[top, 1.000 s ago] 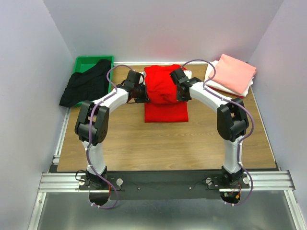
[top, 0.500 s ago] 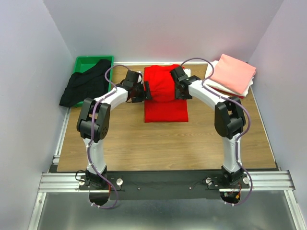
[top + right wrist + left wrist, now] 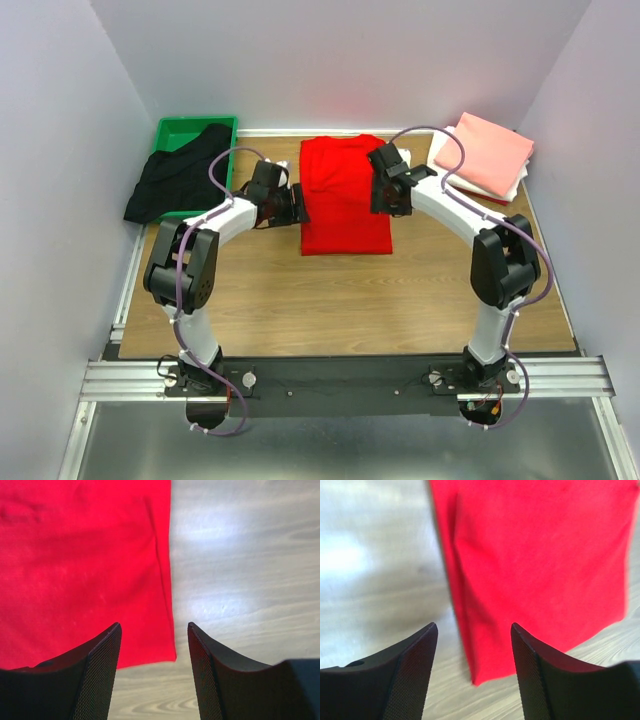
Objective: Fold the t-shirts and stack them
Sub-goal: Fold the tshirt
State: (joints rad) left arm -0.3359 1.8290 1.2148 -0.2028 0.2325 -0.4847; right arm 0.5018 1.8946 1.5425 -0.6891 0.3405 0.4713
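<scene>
Shirts: red shirt (image 3: 345,195) flat mid-table, folded lengthwise; black shirt (image 3: 180,172) draped over tray (image 3: 178,128); pink shirt (image 3: 487,152) atop white shirt (image 3: 510,188). Left gripper (image 3: 473,632), right gripper (image 3: 154,630) flanking red shirt, parted, empty.

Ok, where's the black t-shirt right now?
In the top view, the black t-shirt lies at the far left, spilling from the green tray onto the table, well left of the red t-shirt.

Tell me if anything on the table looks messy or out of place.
Only the black t-shirt: it lies crumpled, spilling over the green tray at far left. The red t-shirt and salmon-pink t-shirt lie folded flat.
</scene>
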